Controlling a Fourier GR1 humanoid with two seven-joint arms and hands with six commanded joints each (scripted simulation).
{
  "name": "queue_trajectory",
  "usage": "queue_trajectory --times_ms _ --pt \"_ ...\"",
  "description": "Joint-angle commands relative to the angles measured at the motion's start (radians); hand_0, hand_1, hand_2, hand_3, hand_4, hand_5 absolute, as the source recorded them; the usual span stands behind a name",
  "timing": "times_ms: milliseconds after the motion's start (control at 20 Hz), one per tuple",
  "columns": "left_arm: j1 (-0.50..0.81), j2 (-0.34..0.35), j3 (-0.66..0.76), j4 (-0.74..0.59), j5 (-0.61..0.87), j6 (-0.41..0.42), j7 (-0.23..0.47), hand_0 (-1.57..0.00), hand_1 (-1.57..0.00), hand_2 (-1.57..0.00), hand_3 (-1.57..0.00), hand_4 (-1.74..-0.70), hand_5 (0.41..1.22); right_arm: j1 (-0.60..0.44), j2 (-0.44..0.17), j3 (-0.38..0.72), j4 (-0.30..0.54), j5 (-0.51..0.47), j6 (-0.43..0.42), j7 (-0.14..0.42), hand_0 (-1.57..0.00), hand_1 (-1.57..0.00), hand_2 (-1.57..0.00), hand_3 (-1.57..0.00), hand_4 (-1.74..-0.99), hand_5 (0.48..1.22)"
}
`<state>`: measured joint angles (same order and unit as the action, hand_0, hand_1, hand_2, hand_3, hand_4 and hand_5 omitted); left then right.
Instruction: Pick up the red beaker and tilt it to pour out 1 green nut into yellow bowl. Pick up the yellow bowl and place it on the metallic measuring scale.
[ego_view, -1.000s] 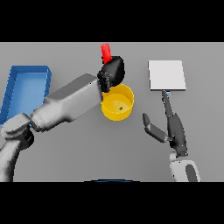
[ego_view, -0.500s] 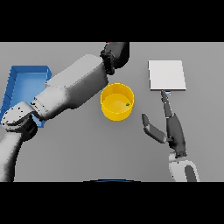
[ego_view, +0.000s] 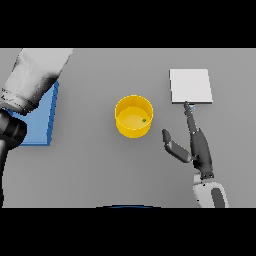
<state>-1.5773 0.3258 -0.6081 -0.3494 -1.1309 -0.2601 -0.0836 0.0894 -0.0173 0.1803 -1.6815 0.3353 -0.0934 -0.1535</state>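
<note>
On the plain grey table (ego_view: 90, 170), a bright yellow bowl (ego_view: 133, 125) holds a small green nut (ego_view: 144, 120), a pale silver-white scale (ego_view: 190, 85) sits near the far right edge, a blue tray (ego_view: 39, 122) lies at the left edge, and the right hand (ego_view: 200, 150) is dark grey.

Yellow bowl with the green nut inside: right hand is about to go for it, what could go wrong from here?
1. The round yellow bowl is open-topped with the small green nut loose near its wall; tilting during the lift may spill it.
2. The right hand has straight fingers beside the bowl, so a sideways approach may push it away.
3. The flat metallic measuring scale lies just beyond the fingertips; the hand could bump it.
</note>
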Motion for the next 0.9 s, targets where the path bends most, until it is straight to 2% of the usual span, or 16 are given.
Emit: queue_trajectory --times_ms 0,250,300,450,500,650,700,850 --pt "0.005 0.027 0.055 0.017 0.044 0.013 0.019 -1.57 -1.57 -1.57 -1.43 -1.74 1.221 -0.017 0.007 -0.002 0.010 0.003 -0.008 0.016 0.00 0.00 0.00 0.00 -0.999 0.665" --pt "0.098 0.162 0.286 0.053 0.244 0.119 0.139 -1.57 -1.57 -1.57 -1.45 -1.74 1.221 -0.010 0.022 -0.008 0.025 -0.039 0.006 -0.012 0.00 0.00 0.00 0.00 -0.996 0.664" --pt "0.133 0.189 0.328 0.057 0.286 0.142 0.147 -1.57 -1.57 -1.57 -1.43 -1.74 1.221 -0.013 0.020 -0.013 0.020 -0.052 0.013 -0.008 0.00 0.00 0.00 0.00 -1.012 0.659" --pt "0.230 0.255 0.425 0.036 0.377 0.203 0.236 -1.57 -1.57 -1.57 -1.42 -1.74 1.221 -0.031 0.008 -0.011 0.025 -0.029 0.005 0.014 0.00 0.00 0.00 0.00 -1.044 0.654" --pt "0.267 0.261 0.466 0.027 0.420 0.225 0.280 -1.57 -1.57 -1.57 -1.43 -1.74 1.221 -0.033 0.010 -0.008 0.024 -0.024 0.002 0.012 0.00 0.00 0.00 0.00 -1.050 0.653" --pt "0.396 0.269 0.555 -0.035 0.528 0.290 0.320 -1.57 -1.57 -1.57 -1.46 -1.74 1.221 -0.026 0.008 0.001 0.024 -0.007 -0.001 0.019 0.00 0.00 0.00 0.00 -1.048 0.652" --pt "0.436 0.265 0.581 -0.062 0.560 0.298 0.354 -1.57 -1.57 -1.57 -1.47 -1.74 1.221 -0.036 0.003 -0.007 0.033 -0.007 -0.005 0.019 0.00 0.00 0.00 0.00 -1.047 0.651" --pt "0.563 0.253 0.634 -0.194 0.645 0.323 0.393 -1.57 -1.57 -1.57 -1.48 -1.74 1.221 -0.018 -0.001 0.009 0.011 0.028 -0.017 0.026 0.00 0.00 0.00 0.00 -1.054 0.648"
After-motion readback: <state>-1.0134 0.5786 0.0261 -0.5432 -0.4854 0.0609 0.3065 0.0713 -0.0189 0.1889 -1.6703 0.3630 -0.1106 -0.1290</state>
